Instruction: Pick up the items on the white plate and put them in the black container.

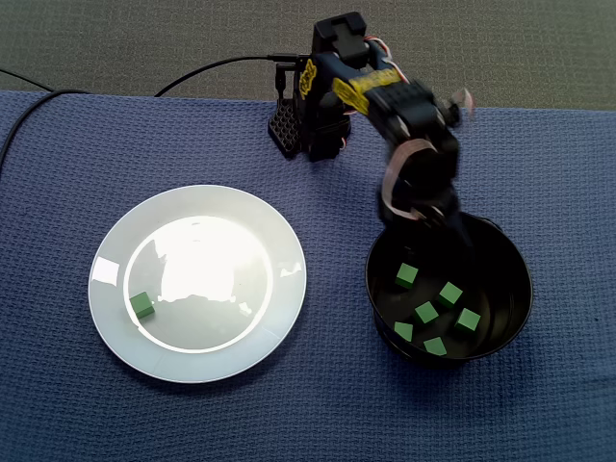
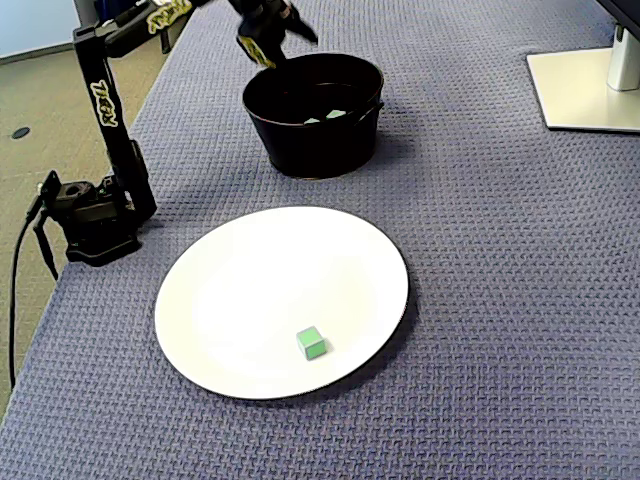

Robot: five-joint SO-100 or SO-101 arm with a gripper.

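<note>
Claw (image 2: 275, 42) hangs over the rim of the black container (image 2: 310, 150), jaws apparently parted and empty. The last green cube (image 2: 311, 343) lies well away from it on the white plate (image 2: 250, 270). Risk: an off-centre pinch skids the cube across the glossy plate.

Green cube (image 1: 141, 306), white plate (image 1: 289, 289), black container (image 1: 505, 265), and blue waffle-weave cloth (image 1: 318, 419).

One fixed view hangs high, looking almost straight down: white plate (image 1: 284, 289) on the left, black bowl (image 1: 518, 284) on the right, arm (image 1: 385, 96) at the far edge. The other fixed view sits lower and closer, beyond the white plate, looking slantwise across it to the black bowl, with the arm on its left. Both views share the white plate, black bowl, arm and blue cloth (image 1: 58, 404).
</note>
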